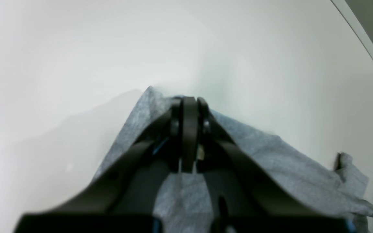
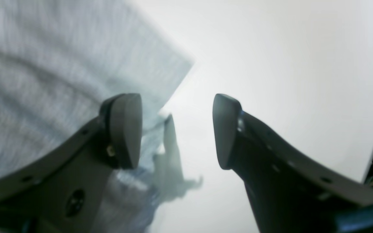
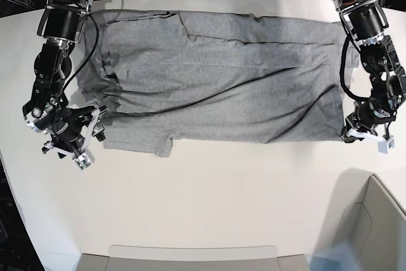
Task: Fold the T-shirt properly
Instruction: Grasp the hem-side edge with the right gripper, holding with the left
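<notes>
One T-shirt [image 3: 222, 93], grey, spread flat across the worktop [image 3: 209, 201] between two end effectors. Left end effector [image 1: 189, 103]: clamped tight on a corner of cloth at the hem side. Right end effector [image 2: 176, 129]: jaws wide, holding nothing, cloth edge just beside one finger [image 2: 126, 129]. Step judged: corner grasping ahead of a fold. Next move calls for the right end effector to close on the near edge before both lift together.
</notes>
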